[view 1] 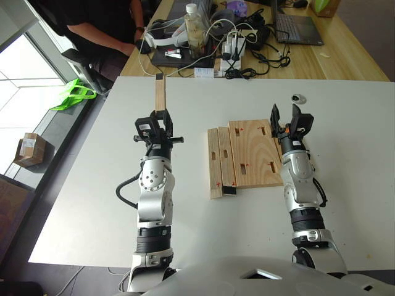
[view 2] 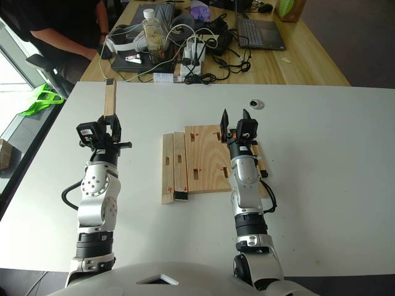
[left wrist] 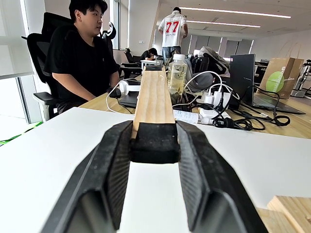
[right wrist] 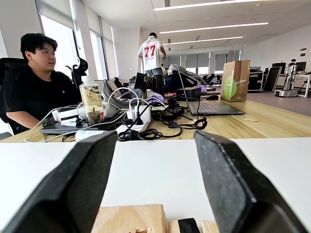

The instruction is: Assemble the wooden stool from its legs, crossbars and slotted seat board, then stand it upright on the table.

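The left gripper (view 1: 161, 118) pinched the near end of a pale wooden leg (view 1: 160, 92), whose long axis ran straight away from the robot over the white table (view 1: 345, 185). Just right of it, two narrow wooden slats (view 1: 219, 161) lay parallel, touching the square slotted seat board (view 1: 253, 154). The right gripper (view 1: 287, 114), jaws spread, hung at the board's far right edge.

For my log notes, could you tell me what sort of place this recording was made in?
Probably an open-plan office: a wooden desk holds a laptop and tangled cables, with ceiling strip lights overhead.
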